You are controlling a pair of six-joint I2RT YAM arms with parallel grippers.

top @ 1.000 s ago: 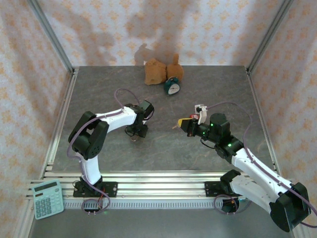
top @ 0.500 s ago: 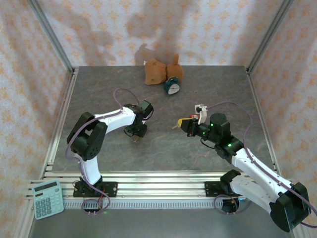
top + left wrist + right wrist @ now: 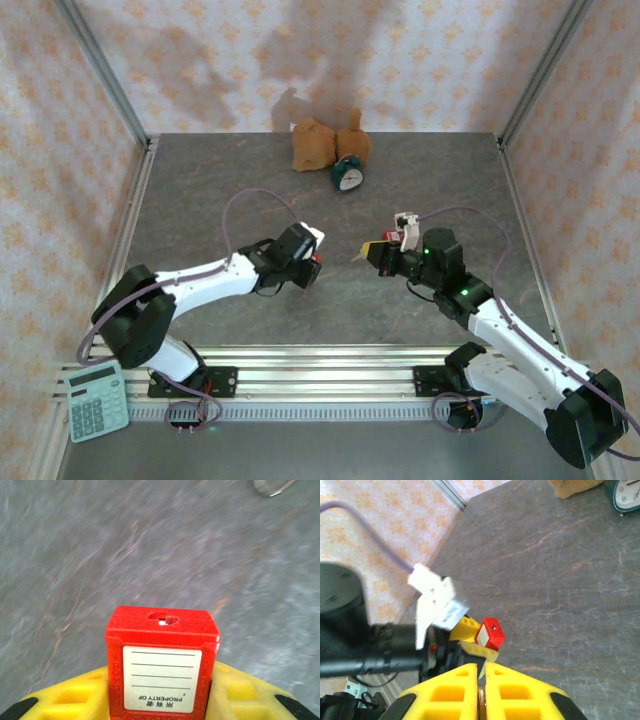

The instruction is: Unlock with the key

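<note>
My left gripper (image 3: 312, 268) is shut on a red padlock (image 3: 316, 261), held above the table near its middle. In the left wrist view the padlock (image 3: 161, 665) sits between the yellow fingers (image 3: 75, 700) with its white label facing the camera and its keyhole (image 3: 161, 617) on the far end. My right gripper (image 3: 366, 250) is shut on the key (image 3: 481, 672), whose thin blade sticks out between the closed yellow fingers (image 3: 450, 690). The padlock (image 3: 490, 633) hangs just beyond the key tip, a short gap apart.
A brown teddy bear (image 3: 322, 143) and a teal alarm clock (image 3: 348, 176) stand at the back of the grey table (image 3: 200, 200). A calculator (image 3: 97, 400) lies outside the near left corner. Metal rails run along the near edge.
The left gripper closed on the padlock at the table, then lifted it and swung right toward the right gripper. The right arm has held still with the key.
</note>
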